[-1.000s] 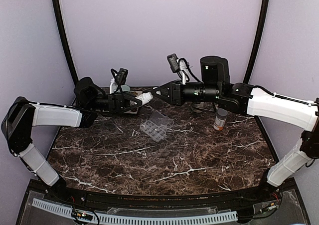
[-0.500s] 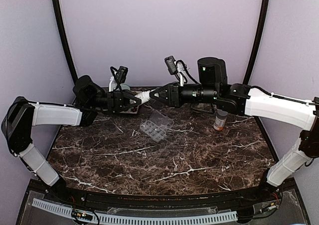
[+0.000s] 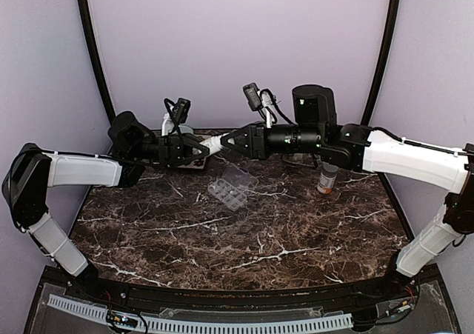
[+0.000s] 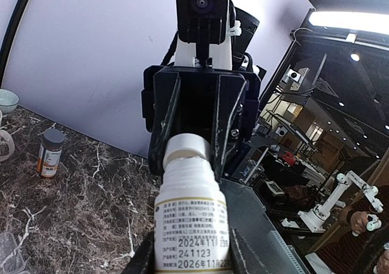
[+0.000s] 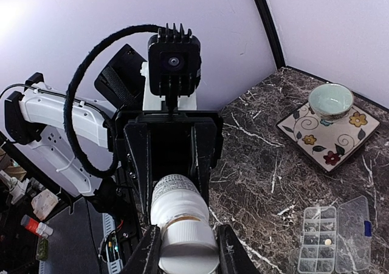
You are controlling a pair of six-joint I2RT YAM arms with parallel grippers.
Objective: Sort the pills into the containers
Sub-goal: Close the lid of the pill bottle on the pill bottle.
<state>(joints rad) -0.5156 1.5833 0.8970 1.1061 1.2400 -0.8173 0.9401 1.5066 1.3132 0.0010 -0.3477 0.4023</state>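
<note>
Top external; left, right jaws clamp 1 white bottle (image 3: 214, 144); 1 organizer (image 3: 232, 187); 1 orange bottle (image 3: 327, 177)

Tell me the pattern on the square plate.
Square plate: cream with red and yellow flowers, dark curling vines. Best in the right wrist view.

- The small white bottle (image 3: 215, 144) fills the whole gap between the left gripper (image 3: 205, 148) and the right gripper (image 3: 227, 141); both clamp it, so nothing passes there.
- Below both pincers the air is free down to the open pill organizer (image 3: 233, 186).
- Behind and below the left pincer stands a plate (image 5: 346, 140) with a bowl (image 5: 330, 99).
- Under the right arm stands an orange bottle (image 3: 327, 177).
- Toward the bases, the table (image 3: 222, 252) offers wide room.
</note>
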